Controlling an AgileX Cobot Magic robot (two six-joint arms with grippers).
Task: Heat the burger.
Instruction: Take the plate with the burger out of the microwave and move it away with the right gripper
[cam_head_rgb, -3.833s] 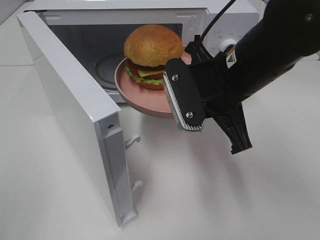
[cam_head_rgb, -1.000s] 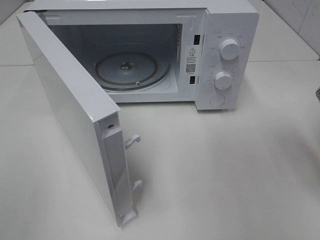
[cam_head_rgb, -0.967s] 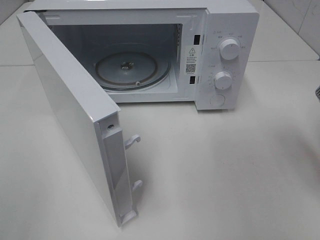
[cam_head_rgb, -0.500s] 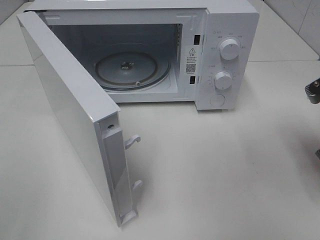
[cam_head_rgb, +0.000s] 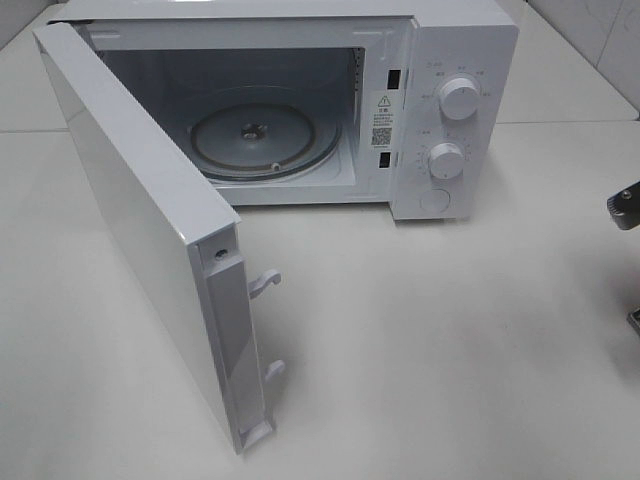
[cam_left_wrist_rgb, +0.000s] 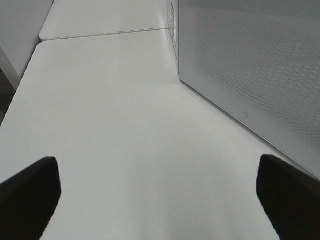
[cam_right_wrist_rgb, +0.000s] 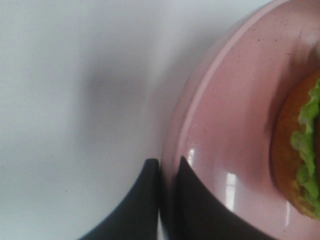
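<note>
Gripping pink plate (cam_right_wrist_rgb: 235, 135) rim, your right pincer (cam_right_wrist_rgb: 167, 175) is clamped thin. Burger (cam_right_wrist_rgb: 300, 150) loose, soft, top-heavy: keep plate level. Left pincer (cam_left_wrist_rgb: 160, 200) gapes, empty.

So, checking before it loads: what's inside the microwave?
Only the glass turntable inside the microwave; corners behind the open door are hidden.

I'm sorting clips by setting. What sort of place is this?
Probably a lab or test bench staged as a kitchen, not a real one. A white microwave stands door open on a bare white table, and a burger on a pink plate is held off to one side.
</note>
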